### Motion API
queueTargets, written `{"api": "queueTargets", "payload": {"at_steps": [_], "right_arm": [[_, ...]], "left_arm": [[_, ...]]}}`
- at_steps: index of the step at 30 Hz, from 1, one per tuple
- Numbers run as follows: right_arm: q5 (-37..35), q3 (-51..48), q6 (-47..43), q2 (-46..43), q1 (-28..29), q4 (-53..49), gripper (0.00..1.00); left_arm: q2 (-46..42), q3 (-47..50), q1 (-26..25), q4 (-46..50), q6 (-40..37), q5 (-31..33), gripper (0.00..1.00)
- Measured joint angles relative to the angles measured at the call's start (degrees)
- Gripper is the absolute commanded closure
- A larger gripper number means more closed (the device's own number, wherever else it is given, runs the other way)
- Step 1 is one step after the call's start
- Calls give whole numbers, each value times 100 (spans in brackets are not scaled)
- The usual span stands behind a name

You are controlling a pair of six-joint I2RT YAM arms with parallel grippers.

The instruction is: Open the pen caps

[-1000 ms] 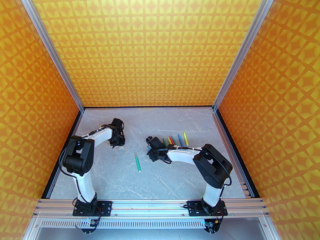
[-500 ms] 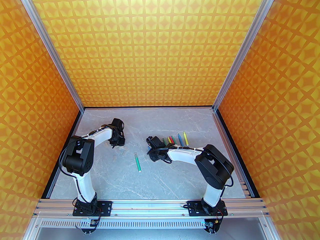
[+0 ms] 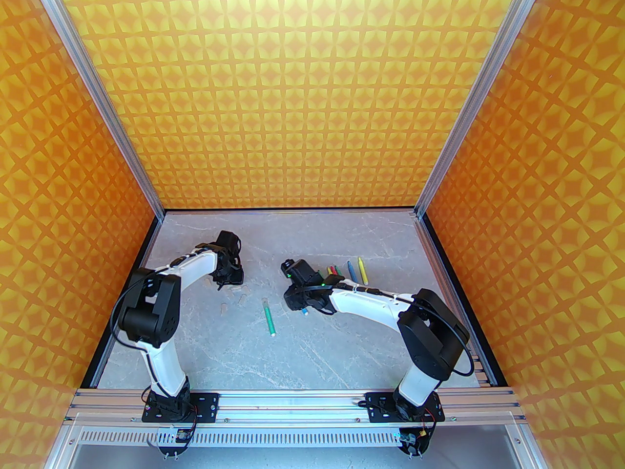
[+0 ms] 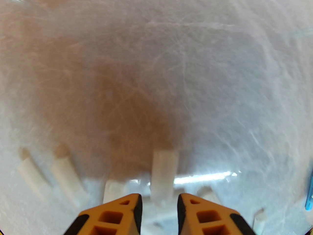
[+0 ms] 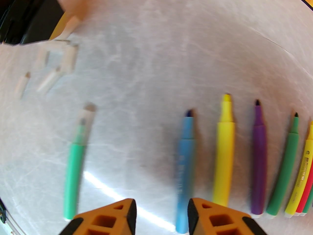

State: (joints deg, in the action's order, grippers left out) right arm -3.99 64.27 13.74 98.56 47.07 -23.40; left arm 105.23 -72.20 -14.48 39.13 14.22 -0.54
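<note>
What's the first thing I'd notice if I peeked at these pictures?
The bright orange-and-yellow patterned walls jump out first, on three sides of the grey table. Next come the uncapped coloured pens lying side by side on its right, and one green pen alone in the middle, its cap still on.

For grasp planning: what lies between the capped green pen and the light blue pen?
Only bare table, in the right wrist view, between the capped green pen and the light blue pen; the right end effector hangs open over it.
</note>
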Motion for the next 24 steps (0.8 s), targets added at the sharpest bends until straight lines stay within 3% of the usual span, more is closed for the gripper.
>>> {"api": "queueTargets", "payload": {"at_steps": [6, 11, 24], "right_arm": [[94, 295, 151, 57, 332, -131, 55], [142, 474, 260, 323, 498, -149, 53], [-22, 1010, 470, 1241, 1117, -400, 53]], "left_arm": [[-1005, 354, 13, -125, -24, -208, 32], [-1878, 903, 20, -409, -15, -302, 21], [-3185, 2577, 164, -1279, 459, -350, 16]]}}
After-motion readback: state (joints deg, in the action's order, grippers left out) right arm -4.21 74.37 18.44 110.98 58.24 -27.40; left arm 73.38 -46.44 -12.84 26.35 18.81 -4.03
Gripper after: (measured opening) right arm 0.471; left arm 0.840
